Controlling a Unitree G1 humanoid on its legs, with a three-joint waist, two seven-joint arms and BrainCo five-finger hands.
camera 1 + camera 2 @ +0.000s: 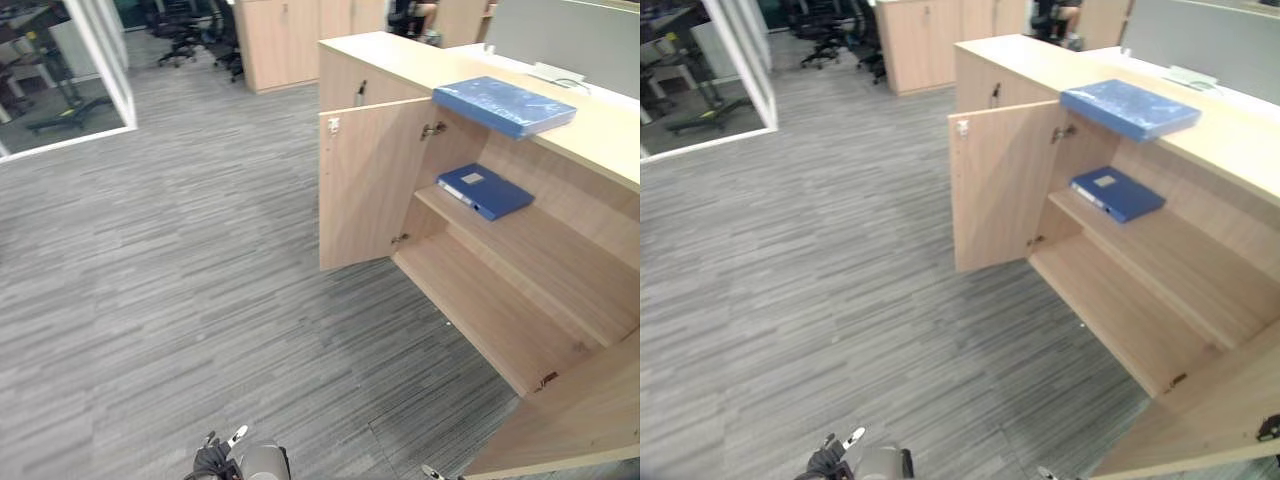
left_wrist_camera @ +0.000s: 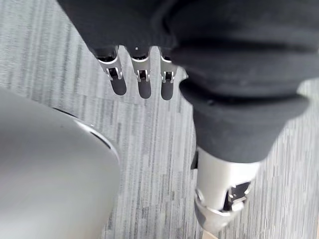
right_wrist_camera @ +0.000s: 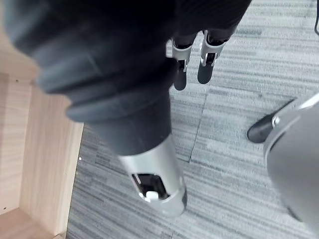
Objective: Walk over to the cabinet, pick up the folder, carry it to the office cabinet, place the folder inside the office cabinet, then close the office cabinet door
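Left hand (image 2: 142,74): fingers straight, empty
Right hand (image 3: 209,52): fingers straight, empty
Dark blue folder (image 1: 485,190): flat on shelf (image 1: 560,255) of open office cabinet (image 1: 365,185)

I see the light-wood office cabinet (image 1: 392,56) with both doors swung wide open. The left door (image 1: 365,185) stands out over the carpet and the right door (image 1: 585,415) juts across the lower right of the head views. A blue folder (image 1: 505,105) lies flat on the cabinet's top, with its near corner at the front edge above the opening. A darker blue folder (image 1: 487,191) with a pale label lies flat on the middle shelf (image 1: 545,255), near its left end.
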